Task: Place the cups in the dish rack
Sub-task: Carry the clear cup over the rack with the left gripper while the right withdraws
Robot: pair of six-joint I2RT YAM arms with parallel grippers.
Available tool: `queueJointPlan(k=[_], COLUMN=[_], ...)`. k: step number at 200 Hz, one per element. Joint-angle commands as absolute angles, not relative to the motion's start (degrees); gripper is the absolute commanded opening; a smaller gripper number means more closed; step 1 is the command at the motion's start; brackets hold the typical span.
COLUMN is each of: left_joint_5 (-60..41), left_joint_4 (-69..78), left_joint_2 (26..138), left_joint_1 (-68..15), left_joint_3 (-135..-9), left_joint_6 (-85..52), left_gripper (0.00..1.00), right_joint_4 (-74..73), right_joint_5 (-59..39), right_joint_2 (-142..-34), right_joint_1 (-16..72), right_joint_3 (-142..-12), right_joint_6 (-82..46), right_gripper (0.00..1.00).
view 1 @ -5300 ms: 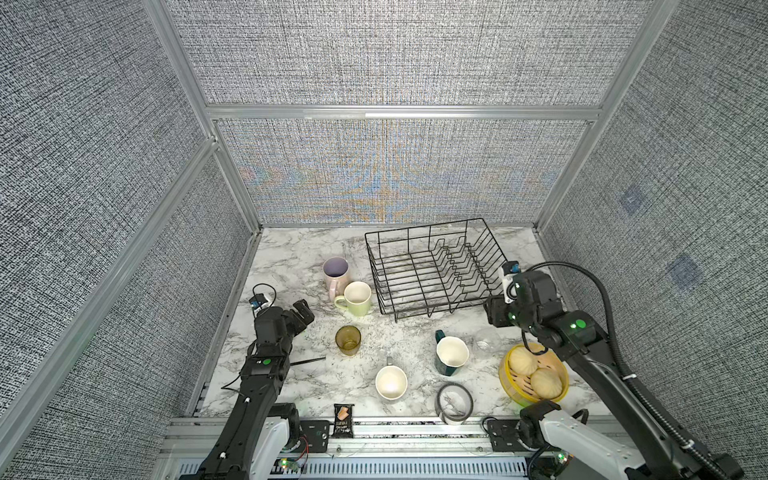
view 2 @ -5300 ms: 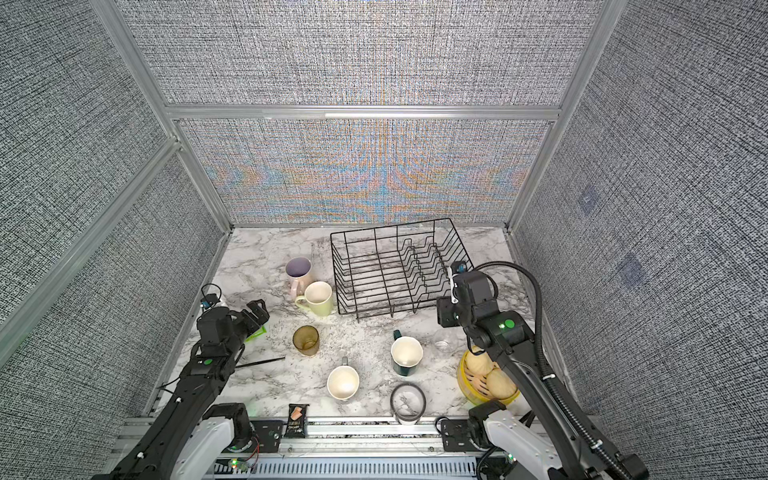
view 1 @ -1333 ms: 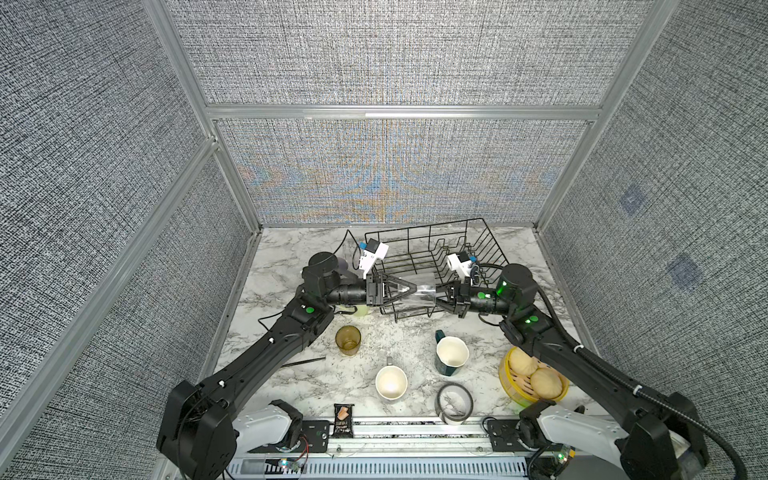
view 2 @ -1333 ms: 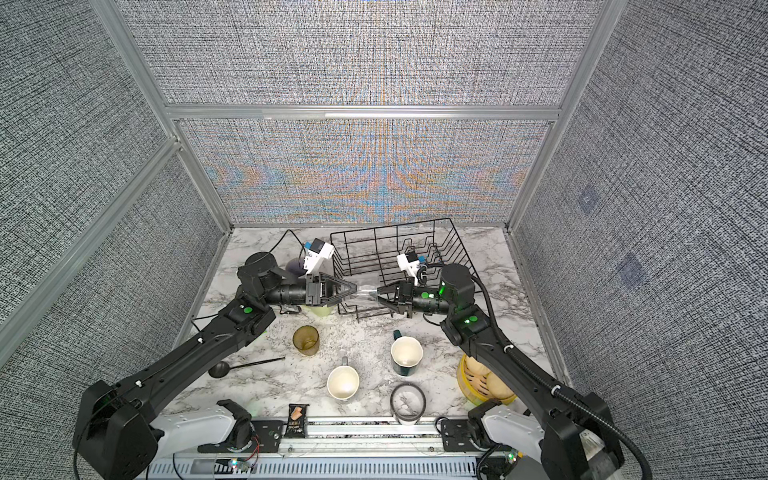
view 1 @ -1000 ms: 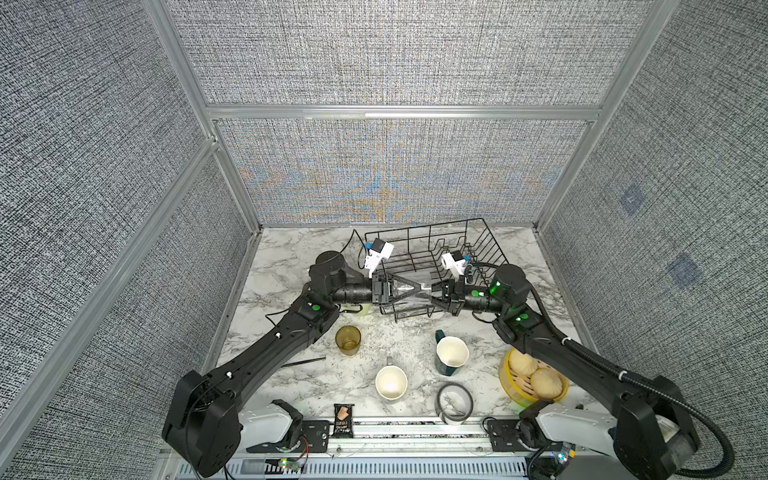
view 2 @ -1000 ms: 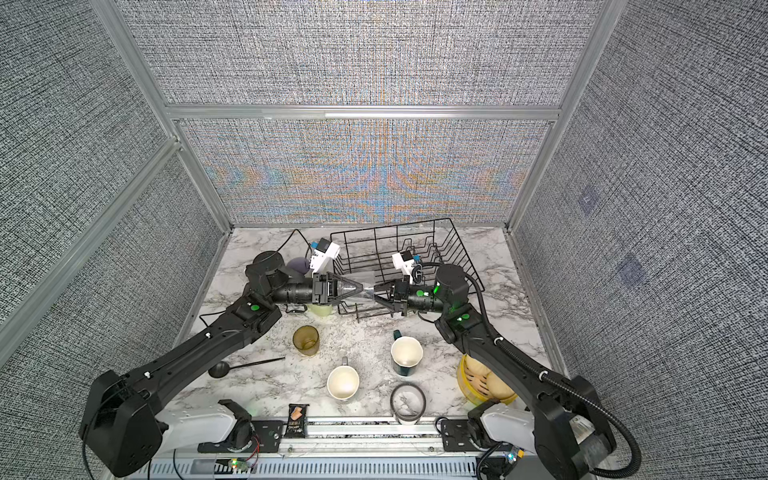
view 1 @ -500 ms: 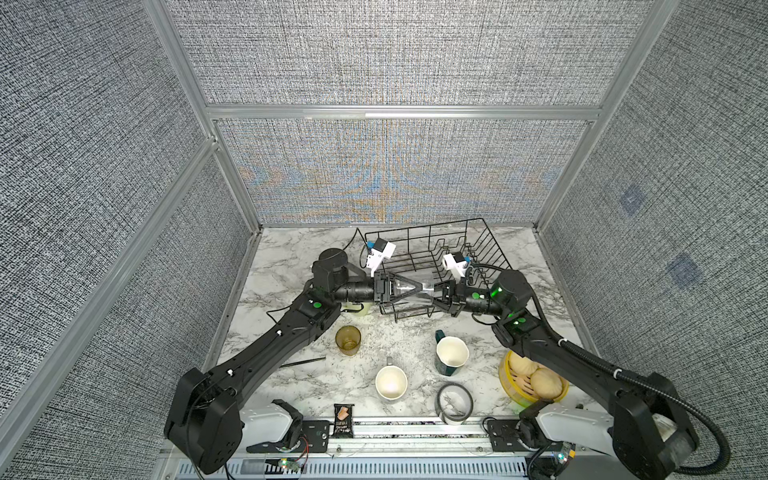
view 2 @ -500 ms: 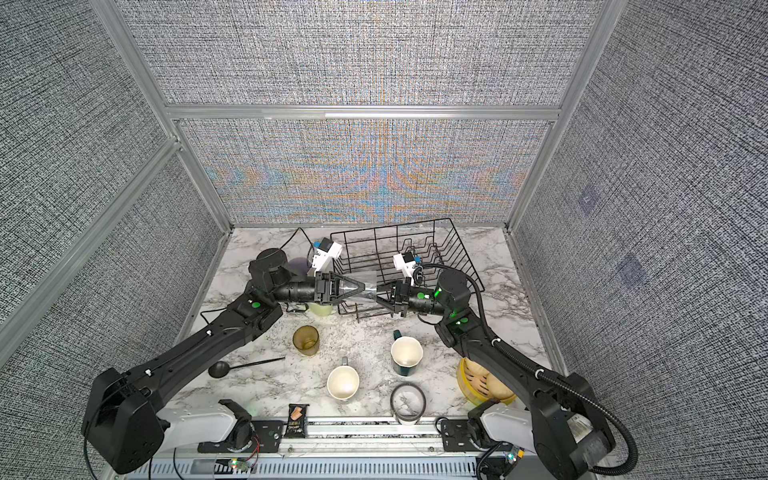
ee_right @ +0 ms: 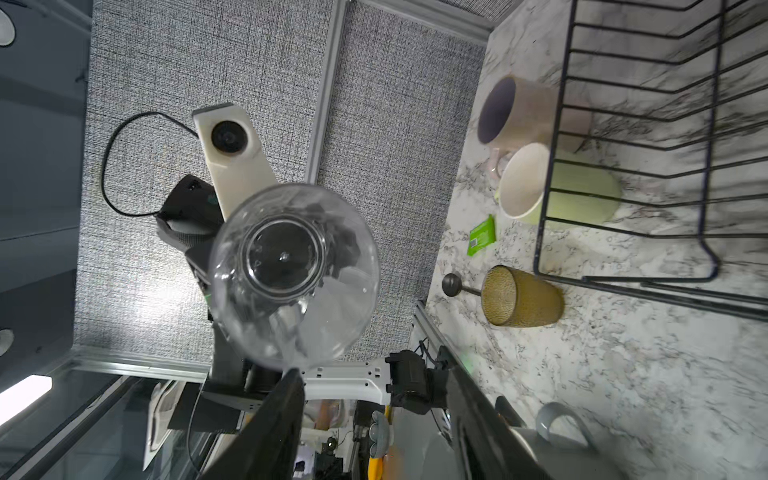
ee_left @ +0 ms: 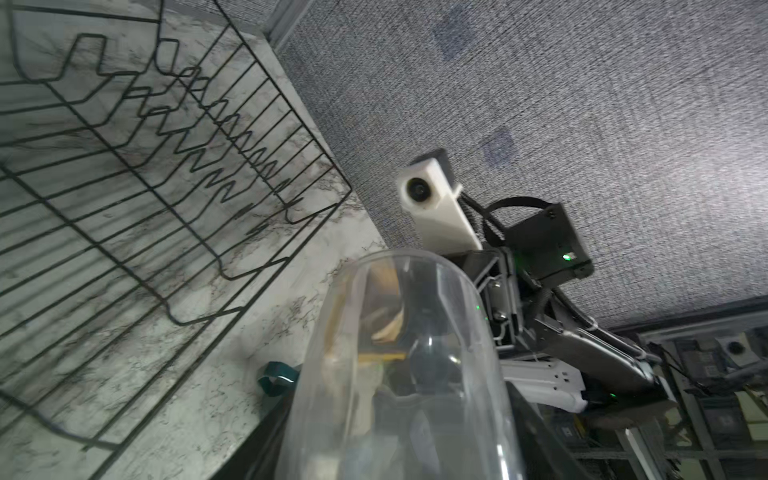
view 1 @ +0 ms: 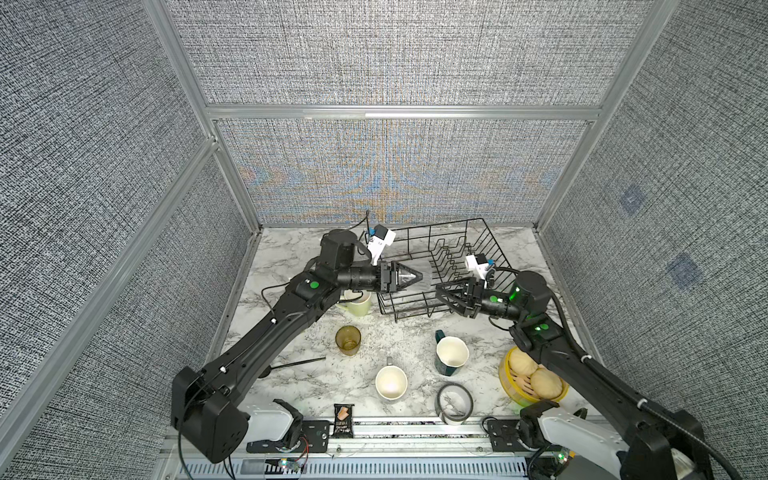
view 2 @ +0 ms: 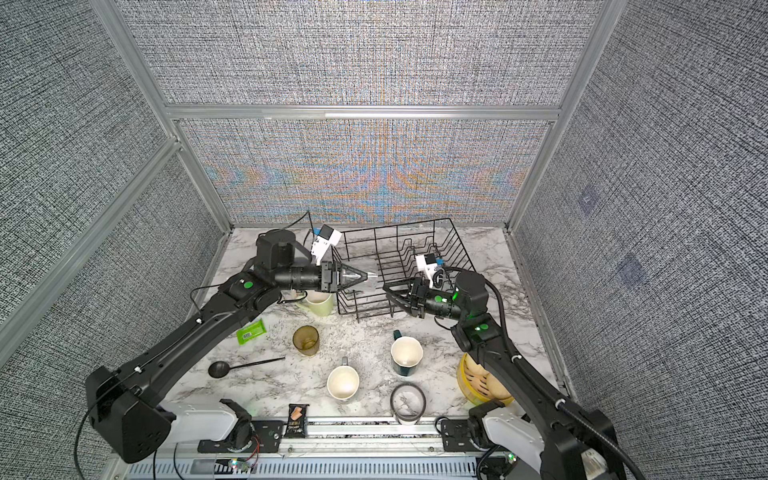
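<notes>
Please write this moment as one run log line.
left gripper: holding clear glass sideways | right gripper: open, off glass | dish rack: empty

The dish rack [view 1: 453,245] sits at the far middle of the table [view 1: 291,253]. Two mugs stand just left of it, the far mug [ee_right: 532,112] and the nearer mug [view 1: 357,301]. Nearer still is the tumbler [view 1: 348,340], with the spoon [view 2: 245,365] to its left. The middle mug [view 1: 390,382] and the right mug [view 1: 451,355] stand closer to the near edge. The tape ring [view 1: 453,403] lies nearest. The basket of buns [view 1: 505,380] is at the near right. The glass [view 1: 422,276] is up over the rack's near left part, in the left gripper [view 1: 415,275]. The right gripper [view 1: 440,293] is just right of it.
</notes>
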State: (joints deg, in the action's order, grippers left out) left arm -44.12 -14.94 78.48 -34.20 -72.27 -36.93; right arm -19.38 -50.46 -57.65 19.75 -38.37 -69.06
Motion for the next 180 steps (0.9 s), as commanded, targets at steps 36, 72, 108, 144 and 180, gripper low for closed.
queueJointPlan(k=[36, 72, 108, 144, 180], left_joint_5=[-22.2, -13.3, -1.9, 2.6, 2.4], left_joint_4=[-37.2, -45.0, -54.0, -59.4, -62.4], left_joint_2=[90.4, 100.7, 112.3, 123.4, 131.6], left_joint_1=[-34.1, -34.2, -34.5, -34.6, -34.6], left_joint_3=[-88.1, -100.2, -114.9, -128.2, -137.3], left_joint_6=[-21.7, -17.1, -14.1, -11.1, -9.5], left_gripper=[0.44, 0.43, 0.43, 0.42, 0.42], right_joint_4=[26.0, 29.1, 23.9, 14.8, 9.2], right_joint_5=[-26.1, -12.8, -9.4, -14.2, -14.3], right_joint_2=[-47.8, -46.0, -46.6, -47.6, -42.7], right_joint_1=[16.4, 16.5, 16.7, 18.2, 19.1], right_joint_3=[-44.0, -39.8, -32.4, -24.5, -18.6], right_joint_6=[-36.0, -28.2, -25.6, -20.9, -20.7], right_gripper=[0.68, 0.68, 0.72, 0.75, 0.75])
